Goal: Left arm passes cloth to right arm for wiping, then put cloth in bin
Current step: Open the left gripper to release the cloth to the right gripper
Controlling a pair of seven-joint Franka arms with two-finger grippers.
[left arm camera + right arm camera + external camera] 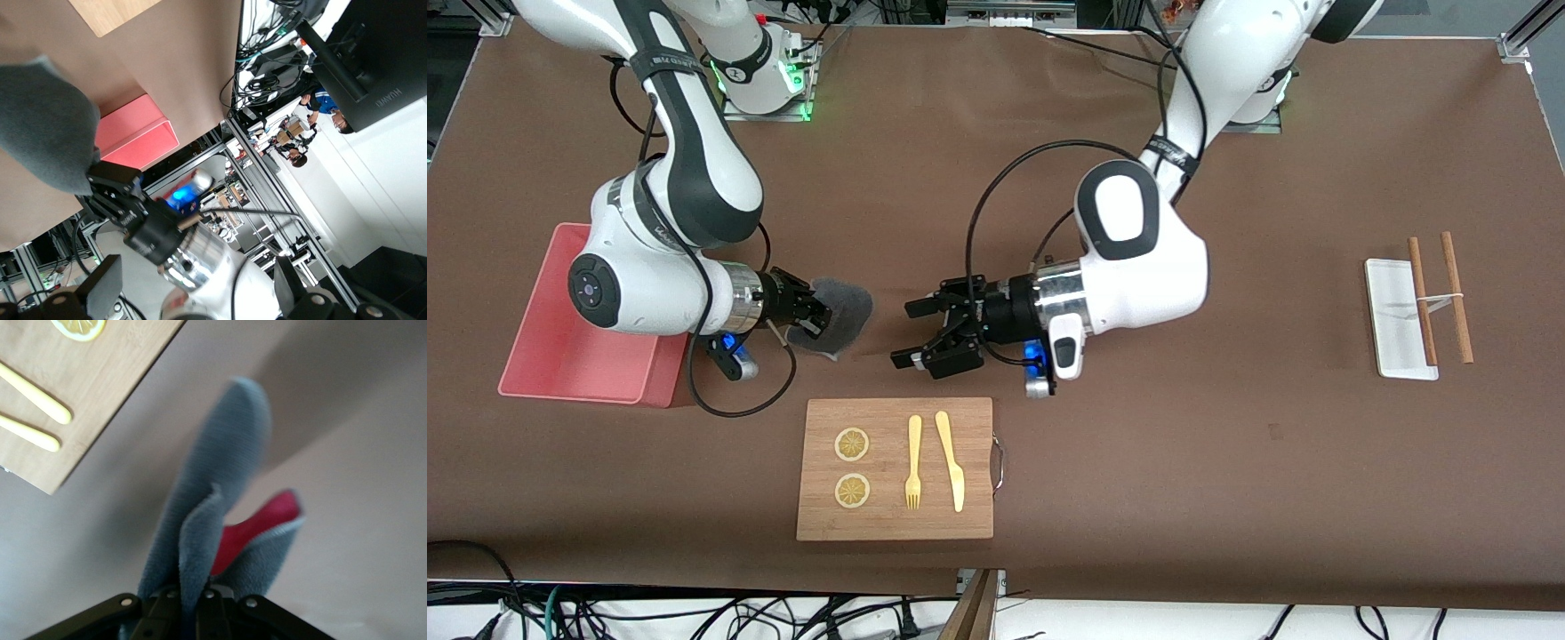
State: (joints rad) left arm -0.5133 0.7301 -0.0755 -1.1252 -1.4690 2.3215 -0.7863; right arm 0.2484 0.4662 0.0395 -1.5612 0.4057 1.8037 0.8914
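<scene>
Front view: cloth (pixel 838 313) pinched in right claw (pixel 811 313).

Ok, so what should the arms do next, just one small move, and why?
Probably back the left gripper away: it is open and apart from the cloth, which the right gripper is shut on above the table, so the right arm needs room to wipe.

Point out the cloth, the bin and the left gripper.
cloth (pixel 845 307), front view, its grey face beside the right gripper's fingers.
bin (pixel 560 342), front view, its pink floor.
left gripper (pixel 911 333), front view, midway between its open fingertips.
</scene>
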